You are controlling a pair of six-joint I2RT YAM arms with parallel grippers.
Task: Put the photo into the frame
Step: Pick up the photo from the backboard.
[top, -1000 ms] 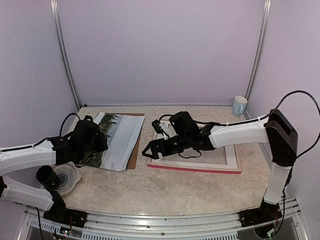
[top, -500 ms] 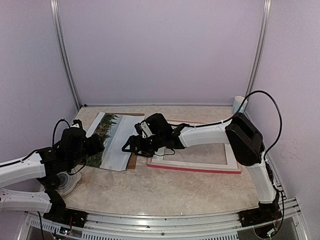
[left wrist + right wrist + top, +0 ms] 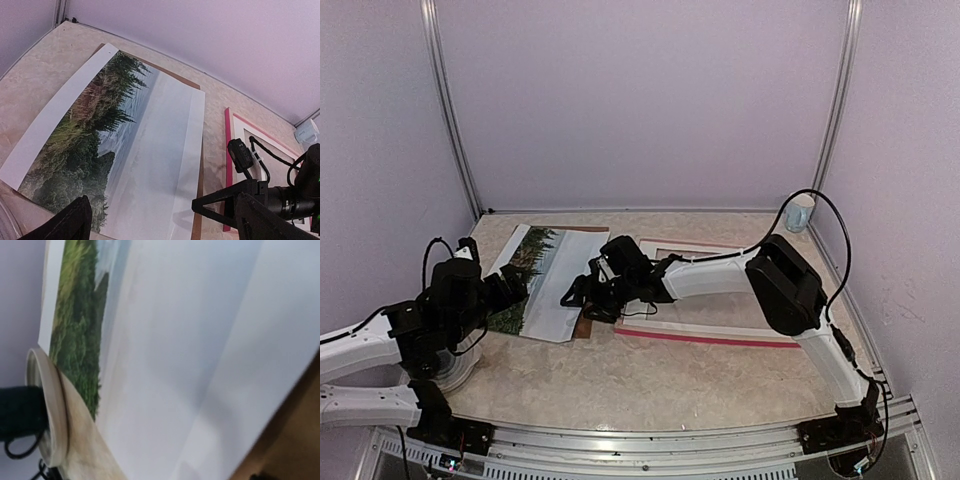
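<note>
**Photo not yet in the frame**

My left gripper [image 3: 165, 215] hovers with its two dark fingers spread wide and nothing between them, over the near end of the rectangular landscape photo [image 3: 110, 125] of dark green trees, water and pale sky. My right gripper [image 3: 578, 295] reaches across to the right edge of this photo. Its jaws do not yet pinch the paper. The photo lies flat on the brown backing board [image 3: 172, 75], at the left of the beige marbled table [image 3: 650, 390]. The large thin picture frame [image 3: 710, 335], pink-red on its outer edge and pale on top, lies just beside the board. I judge that the main work is left: to lift the photo, carry it over and lay it inside.
</note>
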